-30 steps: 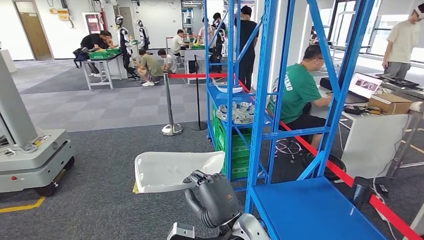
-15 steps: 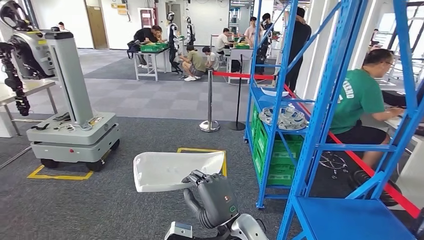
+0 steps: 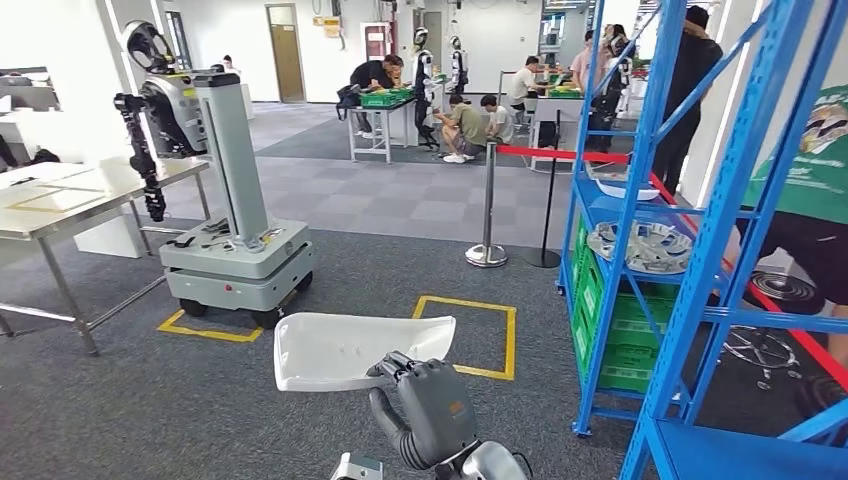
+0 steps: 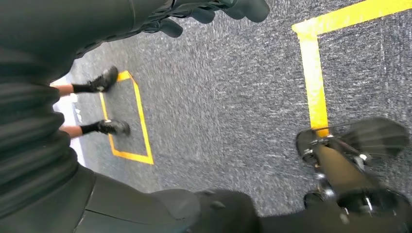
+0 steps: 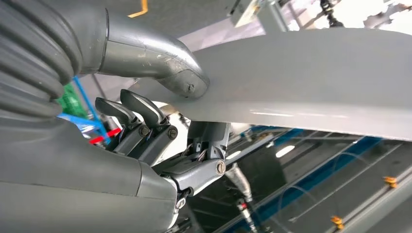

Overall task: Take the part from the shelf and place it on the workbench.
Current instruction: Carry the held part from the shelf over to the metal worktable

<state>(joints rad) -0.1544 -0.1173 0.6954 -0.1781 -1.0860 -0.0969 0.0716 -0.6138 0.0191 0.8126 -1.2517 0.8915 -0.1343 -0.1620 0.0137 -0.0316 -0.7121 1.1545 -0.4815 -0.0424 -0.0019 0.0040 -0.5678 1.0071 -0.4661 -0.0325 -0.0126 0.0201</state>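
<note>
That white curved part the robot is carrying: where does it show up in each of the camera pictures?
Head view: the white part sits low in the middle, held by the right hand.
Left wrist view: not in it.
Right wrist view: the white part spans the picture, gripped between thumb and fingers.
Shared landmark: the blue shelf, seen behind the part.

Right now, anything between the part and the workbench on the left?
The right robot hand holds the white part. The steel-legged workbench stands far left. A grey wheeled robot base on a yellow floor marking sits between them, slightly right of the direct line; open carpet lies nearer.
</note>
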